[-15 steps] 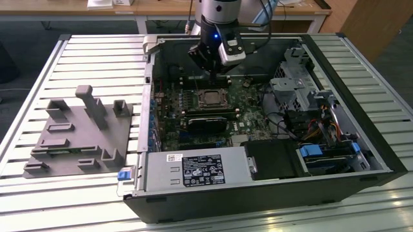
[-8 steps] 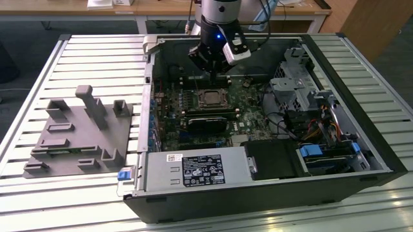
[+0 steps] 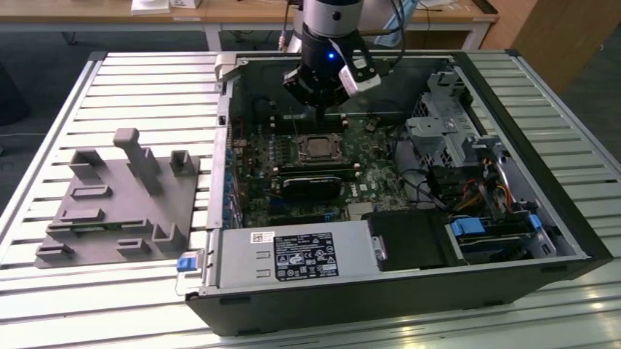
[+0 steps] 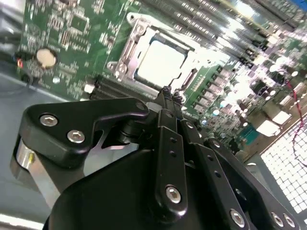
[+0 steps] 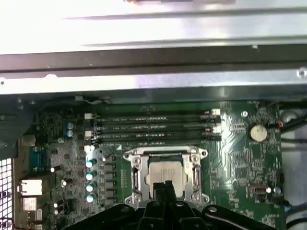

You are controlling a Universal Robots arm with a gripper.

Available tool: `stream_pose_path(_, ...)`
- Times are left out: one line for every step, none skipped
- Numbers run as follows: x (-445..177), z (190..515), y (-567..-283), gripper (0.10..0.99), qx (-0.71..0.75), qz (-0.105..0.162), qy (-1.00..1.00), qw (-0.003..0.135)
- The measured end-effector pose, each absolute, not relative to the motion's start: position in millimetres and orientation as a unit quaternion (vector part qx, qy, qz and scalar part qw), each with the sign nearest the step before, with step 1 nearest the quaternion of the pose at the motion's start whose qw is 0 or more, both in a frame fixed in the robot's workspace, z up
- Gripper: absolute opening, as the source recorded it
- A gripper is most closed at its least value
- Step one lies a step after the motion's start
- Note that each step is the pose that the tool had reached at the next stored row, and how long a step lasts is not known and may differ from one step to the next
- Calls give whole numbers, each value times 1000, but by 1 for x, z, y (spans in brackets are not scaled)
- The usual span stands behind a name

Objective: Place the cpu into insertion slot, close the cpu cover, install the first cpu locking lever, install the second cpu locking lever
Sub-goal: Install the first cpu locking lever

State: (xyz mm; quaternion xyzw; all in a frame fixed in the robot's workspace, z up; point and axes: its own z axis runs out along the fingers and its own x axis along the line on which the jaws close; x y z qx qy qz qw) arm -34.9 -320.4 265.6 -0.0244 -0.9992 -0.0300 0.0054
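The cpu (image 5: 165,172), a pale metal square, lies flat in the insertion slot (image 5: 149,162) on the green motherboard. It also shows as a bright square in the second wrist view (image 4: 160,60) and as a dull one in the exterior view (image 3: 315,147). The silvery cpu cover (image 5: 136,176) frames it and looks to lie down around it. I cannot tell how the locking levers stand. My gripper (image 4: 170,94) hangs a little above the board beside the socket, fingertips together and nothing between them. In the exterior view the gripper (image 3: 323,115) sits just behind the socket.
Several long black memory slots (image 5: 153,127) run beside the socket, with a coin battery (image 5: 257,132) near them. A black block (image 3: 310,182) lies in front of the socket, a power supply (image 3: 291,254) at the case front, and a drive cage (image 3: 446,138) at the exterior view's right. A grey fixture (image 3: 116,196) stands outside the case.
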Motion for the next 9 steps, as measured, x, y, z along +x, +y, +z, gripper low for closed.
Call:
stream_pose_path(-35,266,-320,114,-19,-31,-999,6)
stream_pose_path(-35,265,-320,114,-12,-31,-999,6)
stream_pose_path(-35,265,-320,114,-4,-32,-999,6)
stream_pose_path(-35,265,-320,114,3,-32,-999,6)
stream_pose_path(-35,265,-320,114,7,-33,-999,6)
stream_pose_path(-37,265,-320,114,8,-33,-999,6)
stream_pose_path(-40,265,-320,114,8,-33,-999,6)
stream_pose_path(-43,265,-320,114,8,-33,-999,5)
stream_pose_path(-47,265,-320,114,8,-33,-999,4)
